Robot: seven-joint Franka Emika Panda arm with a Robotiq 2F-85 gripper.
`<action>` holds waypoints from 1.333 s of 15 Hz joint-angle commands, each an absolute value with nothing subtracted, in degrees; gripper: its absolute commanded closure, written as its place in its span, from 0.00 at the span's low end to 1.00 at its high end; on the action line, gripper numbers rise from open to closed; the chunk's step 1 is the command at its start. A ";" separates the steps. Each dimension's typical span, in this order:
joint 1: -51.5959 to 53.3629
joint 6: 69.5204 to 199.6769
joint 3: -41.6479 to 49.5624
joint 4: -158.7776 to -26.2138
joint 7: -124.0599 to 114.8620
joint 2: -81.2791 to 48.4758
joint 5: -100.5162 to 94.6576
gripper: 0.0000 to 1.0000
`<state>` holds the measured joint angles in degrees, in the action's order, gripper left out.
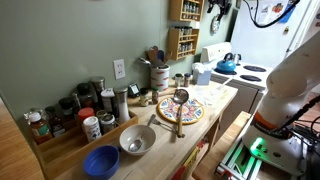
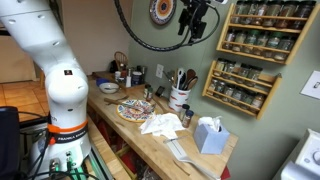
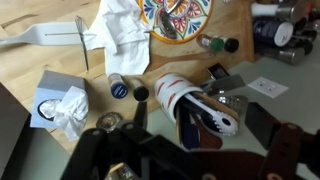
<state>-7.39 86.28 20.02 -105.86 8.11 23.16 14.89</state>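
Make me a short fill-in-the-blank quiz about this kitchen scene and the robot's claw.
1. The gripper hangs high above the wooden counter with its jaws ____.
2. The kettle on the stove is ____.
3. Between the painted plate and the tissue box lies a crumpled ____ cloth.
4. The spice racks hang on the ____.
Missing words: open, blue, white, wall.

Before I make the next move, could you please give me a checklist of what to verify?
1. Gripper open, nothing between its jaws: ok.
2. Gripper high above the counter, touching nothing: ok.
3. Utensil crock centred in the wrist view: ok.
4. Room around the crock: not ok; small bottles and tissue box stand close.
5. Gap between gripper and spice rack: cannot tell.
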 commanded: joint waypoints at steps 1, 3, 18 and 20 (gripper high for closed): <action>-9.95 86.89 25.80 -98.35 9.57 16.87 24.90 0.00; -11.32 88.92 28.33 -95.11 8.99 13.89 30.59 0.00; -19.61 99.43 30.57 -84.80 7.36 1.52 51.04 0.00; -19.98 99.12 30.53 -83.84 6.02 0.23 52.15 0.00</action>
<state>-17.54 99.86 32.28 -85.28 7.32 1.91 50.75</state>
